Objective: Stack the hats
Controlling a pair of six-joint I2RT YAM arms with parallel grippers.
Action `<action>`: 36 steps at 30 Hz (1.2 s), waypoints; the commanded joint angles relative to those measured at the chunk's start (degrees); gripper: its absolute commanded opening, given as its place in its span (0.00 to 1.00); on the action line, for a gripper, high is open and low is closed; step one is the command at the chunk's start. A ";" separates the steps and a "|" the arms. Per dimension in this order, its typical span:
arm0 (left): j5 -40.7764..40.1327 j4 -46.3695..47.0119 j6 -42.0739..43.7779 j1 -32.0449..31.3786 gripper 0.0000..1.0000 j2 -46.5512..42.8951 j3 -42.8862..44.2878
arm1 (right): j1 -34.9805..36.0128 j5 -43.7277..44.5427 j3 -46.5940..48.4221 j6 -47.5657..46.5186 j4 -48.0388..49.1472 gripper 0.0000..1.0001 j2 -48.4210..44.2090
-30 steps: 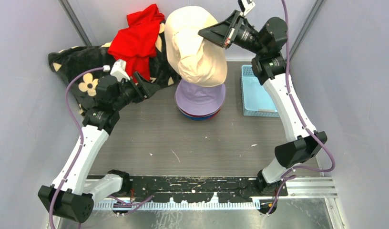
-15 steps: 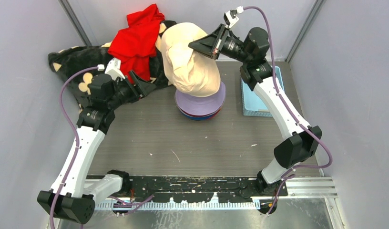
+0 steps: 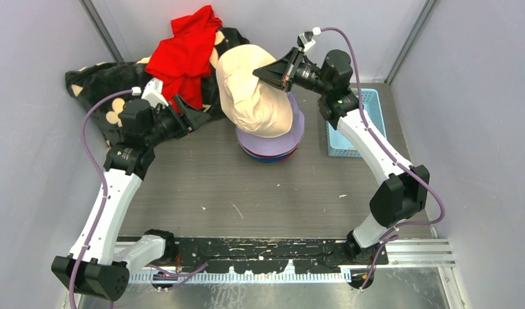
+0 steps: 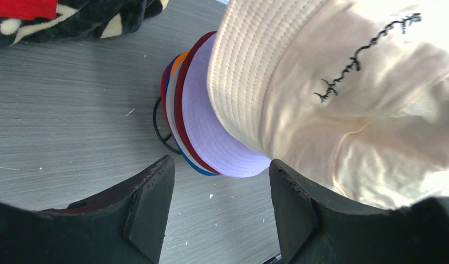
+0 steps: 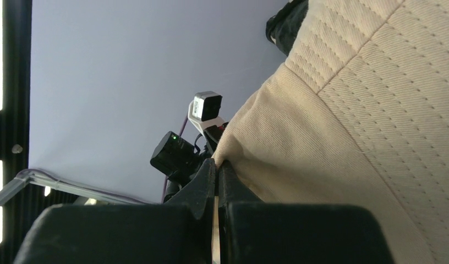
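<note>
Above the stack of hats: cream hat, tilted, a fold of it pinched in the tightly closed right gripper, lower edge at the lilac hat. Left of the stack: left gripper, jaws wide, empty. Step: placing. Next, probably: centre, lower, release.

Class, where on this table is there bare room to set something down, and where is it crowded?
Bare tabletop lies between the hat stack and the near edge. The far-left corner is crowded: black blanket, red garment.
</note>
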 commanded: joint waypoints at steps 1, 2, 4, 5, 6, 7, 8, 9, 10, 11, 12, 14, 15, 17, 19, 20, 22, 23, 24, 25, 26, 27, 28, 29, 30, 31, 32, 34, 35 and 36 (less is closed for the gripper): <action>1.30 1.73 -0.38 0.33 0.64 -0.09 1.01 | -1.78 2.98 -0.67 -0.86 0.94 0.01 -4.46; 1.30 1.77 -0.36 0.35 0.64 0.05 0.96 | -2.39 3.34 -0.89 -1.51 -0.05 0.01 -4.91; 1.30 1.99 -0.40 0.39 0.64 0.29 0.76 | -3.94 3.60 -1.53 -2.23 -1.38 0.01 -5.68; 1.30 2.14 -0.47 0.42 0.64 0.50 0.70 | -4.79 3.56 -2.00 -2.34 -1.69 0.01 -6.02; 1.36 2.43 -0.58 0.39 0.64 0.77 0.63 | -5.62 3.37 -2.60 -2.35 -2.00 0.01 -6.44; 1.43 2.71 -0.83 0.42 0.64 1.04 0.50 | -6.46 3.01 -3.25 -2.28 -2.03 0.01 -6.63; 1.53 3.00 -0.96 0.38 0.64 1.43 0.54 | -7.28 2.61 -4.05 -2.25 -2.00 0.01 -6.77; 1.67 3.39 -1.16 0.46 0.64 1.71 0.44 | -8.10 2.18 -4.78 -2.12 -1.83 0.01 -6.84; 1.79 3.66 -1.29 0.38 0.64 2.15 0.35 | -8.73 1.73 -5.72 -1.94 -1.32 0.01 -7.00; 1.96 4.00 -1.40 0.37 0.64 2.60 0.35 | -9.48 1.32 -6.75 -1.84 -0.82 0.01 -7.10; 2.00 4.44 -1.51 0.44 0.64 3.00 0.24 | -10.15 1.10 -8.18 -2.01 -0.63 0.01 -7.14; 2.16 5.76 -1.76 0.41 0.64 3.69 -0.10 | -11.30 0.48 -10.24 -2.92 -0.36 0.01 -7.11; 2.25 6.59 -1.92 0.40 0.64 3.98 -0.42 | -11.74 0.30 -11.33 -3.34 -0.29 0.01 -7.00; 2.45 8.66 -2.32 0.33 0.64 4.55 -1.14 | -12.75 -0.24 -13.63 -3.96 0.28 0.01 -6.57; 2.62 11.38 -2.88 0.41 0.64 5.07 -1.92 | -13.70 -1.32 -15.50 -4.36 1.32 0.01 -5.79; 2.63 12.54 -3.11 0.38 0.64 5.46 -2.37 | -14.03 -1.66 -16.12 -4.99 1.31 0.01 -5.30; 2.67 14.31 -3.69 0.34 0.64 6.49 -2.89 | -14.59 -2.21 -17.03 -6.60 0.84 0.01 -4.29; 2.76 14.99 -3.84 0.35 0.64 7.19 -2.99 | -14.86 -2.39 -17.35 -7.32 0.80 0.02 -3.59; 2.98 15.70 -3.96 0.40 0.64 7.99 -3.06 | -15.10 -2.53 -17.58 -8.07 0.93 0.03 -2.98; 3.27 16.46 -4.12 0.34 0.64 8.81 -2.97 | -15.30 -2.79 -17.64 -8.68 1.17 0.07 -2.36; 3.61 17.55 -4.42 0.38 0.64 9.82 -3.05 | -15.52 -3.12 -17.52 -9.16 1.62 0.11 -1.67; 4.11 18.94 -4.83 0.34 0.64 10.81 -3.34 | -15.75 -3.62 -17.23 -9.29 2.49 0.14 -0.87; 4.67 20.87 -5.38 0.35 0.64 11.81 -3.77 | -15.92 -4.07 -16.89 -9.22 3.64 0.18 0.00; 5.15 23.16 -6.03 0.35 0.64 12.86 -4.17 | -16.20 -4.45 -16.38 -9.08 4.57 0.22 0.89; 5.64 25.43 -6.68 0.33 0.64 14.04 -4.70 | -16.44 -5.19 -15.68 -8.77 5.65 0.26 1.75; 6.56 28.76 -7.32 0.40 0.64 16.01 -5.13 | -16.93 -5.90 -14.79 -8.31 7.48 0.30 2.56; 7.16 31.15 -7.77 0.38 0.64 17.06 -5.40 | -17.41 -6.48 -14.54 -7.66 8.94 0.34 3.18; 8.53 35.39 -8.65 0.33 0.64 18.82 -5.82 | -18.68 -7.14 -15.24 -5.96 13.18 0.43 3.08; 9.23 37.21 -9.14 0.36 0.64 19.64 -6.04 | -19.48 -7.12 -15.77 -5.57 14.48 0.48 2.53; 10.03 39.27 -9.63 0.34 0.64 20.38 -6.26 | -20.36 -6.98 -16.39 -5.56 15.41 0.53 1.75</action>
